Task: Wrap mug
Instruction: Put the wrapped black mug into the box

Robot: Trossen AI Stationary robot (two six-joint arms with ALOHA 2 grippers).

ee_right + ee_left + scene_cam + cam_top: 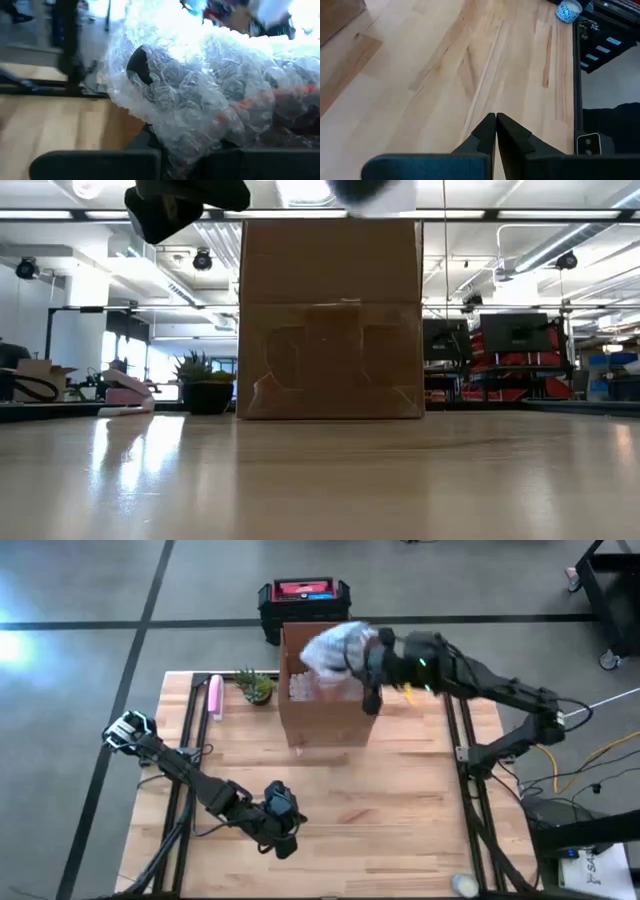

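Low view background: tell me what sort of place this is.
Probably an open-plan lab or workshop: exposed ceiling ducts, monitors on benches, and a wooden table set on a taped concrete floor.

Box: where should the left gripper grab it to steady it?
Probably the rim of the wall facing the left gripper, from above: the box stands upright and open-topped, too wide to span. The right gripper holds the bundle over its far right, leaving that rim free.

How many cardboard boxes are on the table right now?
1. The cardboard box stands open at the table's far edge, middle, beside the potted plant. The right gripper holds the bubble-wrapped bundle over it. None hidden that I can tell.
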